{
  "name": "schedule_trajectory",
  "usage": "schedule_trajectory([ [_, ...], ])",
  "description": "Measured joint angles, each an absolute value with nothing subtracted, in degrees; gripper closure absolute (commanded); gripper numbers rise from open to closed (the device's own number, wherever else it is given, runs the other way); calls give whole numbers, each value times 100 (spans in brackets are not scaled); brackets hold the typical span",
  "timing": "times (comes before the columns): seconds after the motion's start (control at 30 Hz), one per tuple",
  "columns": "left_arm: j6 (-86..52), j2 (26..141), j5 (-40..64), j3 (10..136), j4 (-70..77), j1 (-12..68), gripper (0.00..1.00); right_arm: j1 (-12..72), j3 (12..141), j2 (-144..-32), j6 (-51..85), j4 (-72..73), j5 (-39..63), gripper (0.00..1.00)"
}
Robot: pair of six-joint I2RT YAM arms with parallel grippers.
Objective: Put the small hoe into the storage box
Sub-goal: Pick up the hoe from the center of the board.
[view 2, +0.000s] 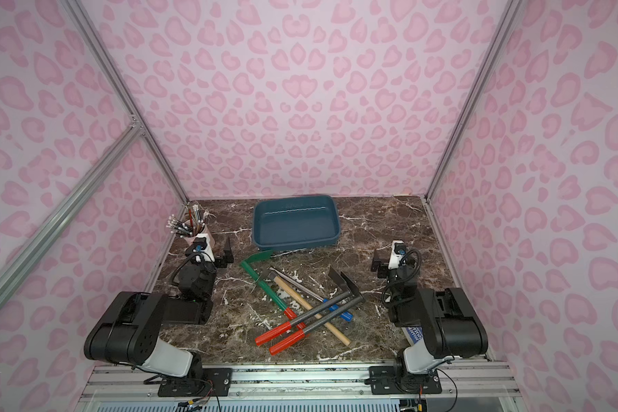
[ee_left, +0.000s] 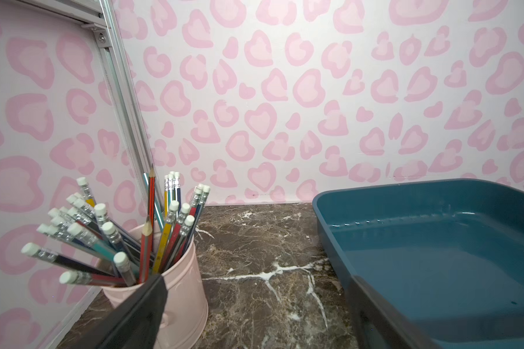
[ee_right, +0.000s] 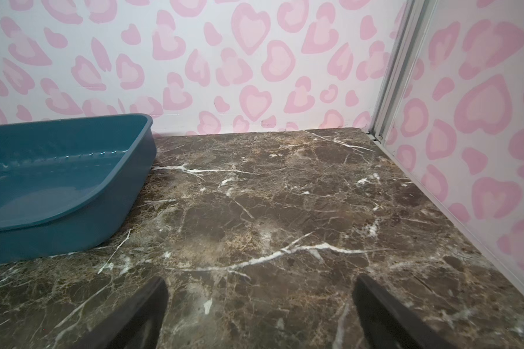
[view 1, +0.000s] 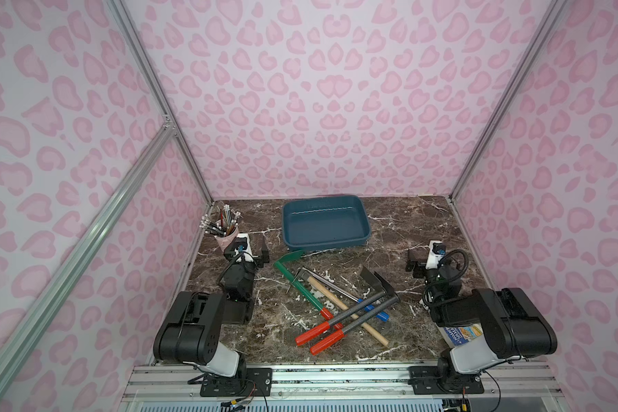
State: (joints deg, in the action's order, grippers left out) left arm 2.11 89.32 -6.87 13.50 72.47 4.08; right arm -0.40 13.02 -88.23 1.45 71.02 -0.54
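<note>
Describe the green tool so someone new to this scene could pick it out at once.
On the marble table, a heap of hand tools lies just in front of the teal storage box. The green tool lies along the heap's left edge, blade end nearest the box. It alone has a green shaft and blade; its neighbours are black-headed tools, a wooden-handled tool and a blue-gripped tool.
</note>
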Motion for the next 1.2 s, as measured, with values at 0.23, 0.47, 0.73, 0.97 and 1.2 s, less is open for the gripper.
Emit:
schedule_trajectory([
  [0.23,211,8932,-687,1350,7247,408,4,-40,1302,-8823,145,7102,-54,0],
  [0.47,211,8932,-687,1350,7247,408,4,-45,1302,-8823,148,7102,-56,0],
  [0.73,211,8932,-687,1350,7247,408,4,-45,1302,-8823,148,7102,-56,0],
  [0.97,211,8932,-687,1347,7247,408,4,-45,1302,-8818,148,7102,-56,0],
  [1.2,301,8792,-480,1629,6901,434,4,-45,1350,-8663,152,6930,-82,0],
])
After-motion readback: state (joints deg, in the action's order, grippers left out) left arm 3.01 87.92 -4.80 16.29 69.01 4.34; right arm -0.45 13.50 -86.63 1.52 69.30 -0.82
